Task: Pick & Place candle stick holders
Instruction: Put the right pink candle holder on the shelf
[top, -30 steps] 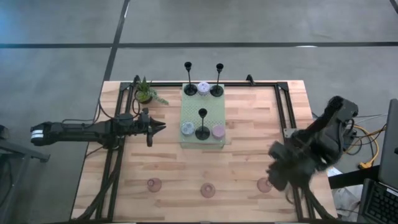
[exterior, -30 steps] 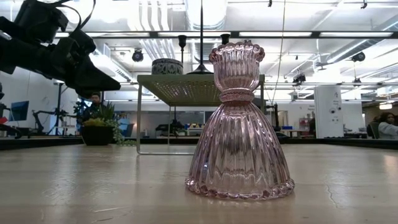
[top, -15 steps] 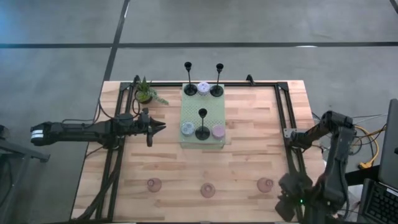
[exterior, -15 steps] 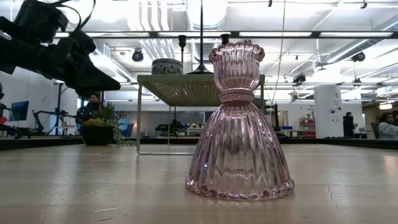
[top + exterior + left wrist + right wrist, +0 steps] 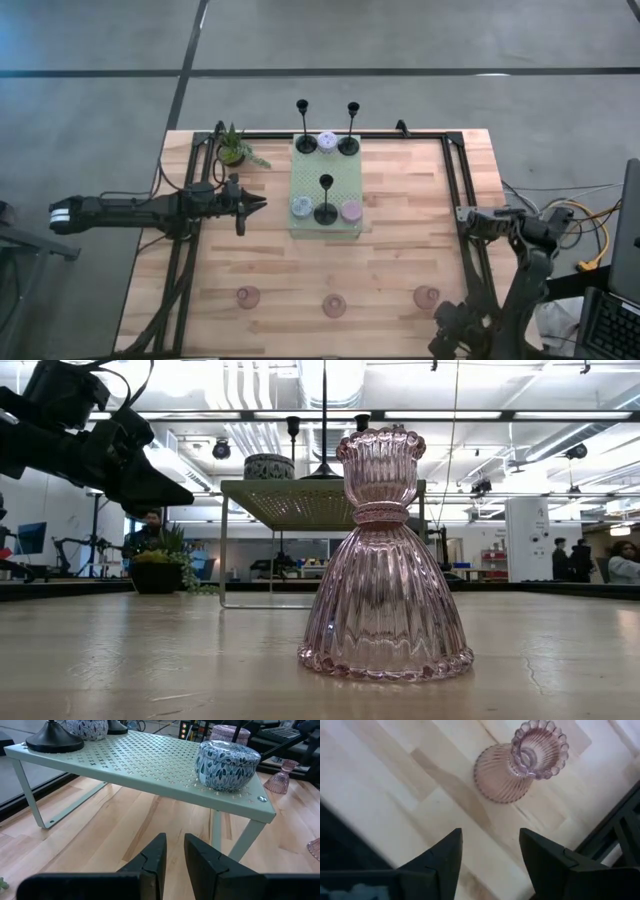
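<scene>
Three black stemmed candlesticks (image 5: 325, 205) and three small cups, lilac (image 5: 327, 141), pale blue (image 5: 302, 206) and pink (image 5: 350, 210), stand on the pale green perforated stand (image 5: 340, 180). Three pink ribbed glass holders stand upright on their flared bases along the table's near side, at the left (image 5: 247, 296), middle (image 5: 334, 305) and right (image 5: 427, 296). My right gripper (image 5: 450, 322) is open and empty by the near right corner, above and beside the right holder (image 5: 520, 765). My left gripper (image 5: 255, 205) hovers left of the stand, slightly open and empty.
A small green potted plant (image 5: 235, 150) stands at the far left. A black metal frame (image 5: 455, 190) runs along the table's sides and far edge. Bare wood lies between the stand and the row of pink holders.
My right arm has moved toward the table's near edge, at the right side, and has folded down there. The right pink holder stands where it stood.
</scene>
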You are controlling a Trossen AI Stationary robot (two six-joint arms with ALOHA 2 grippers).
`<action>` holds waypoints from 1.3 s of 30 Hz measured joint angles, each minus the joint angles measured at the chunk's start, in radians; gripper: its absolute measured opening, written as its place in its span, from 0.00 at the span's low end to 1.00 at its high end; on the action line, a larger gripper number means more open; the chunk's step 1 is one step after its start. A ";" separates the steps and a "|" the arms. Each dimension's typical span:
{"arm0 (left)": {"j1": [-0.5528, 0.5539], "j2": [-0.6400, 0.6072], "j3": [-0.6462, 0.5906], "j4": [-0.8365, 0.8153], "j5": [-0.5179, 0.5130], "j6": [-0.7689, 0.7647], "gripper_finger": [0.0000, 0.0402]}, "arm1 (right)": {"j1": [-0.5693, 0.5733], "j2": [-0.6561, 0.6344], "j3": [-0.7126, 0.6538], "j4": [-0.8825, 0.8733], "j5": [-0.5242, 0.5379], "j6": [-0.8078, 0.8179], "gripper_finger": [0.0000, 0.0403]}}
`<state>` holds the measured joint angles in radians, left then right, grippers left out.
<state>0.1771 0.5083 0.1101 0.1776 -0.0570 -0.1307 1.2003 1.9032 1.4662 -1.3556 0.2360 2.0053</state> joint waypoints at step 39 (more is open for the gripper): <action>0.000 0.000 0.000 0.000 0.000 0.000 0.18 | -0.114 0.115 -0.191 0.066 0.306 0.154 0.56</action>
<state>0.1772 0.5079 0.1101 0.1776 -0.0572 -0.1307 1.0863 2.0182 1.2755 -1.2894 0.5419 2.1593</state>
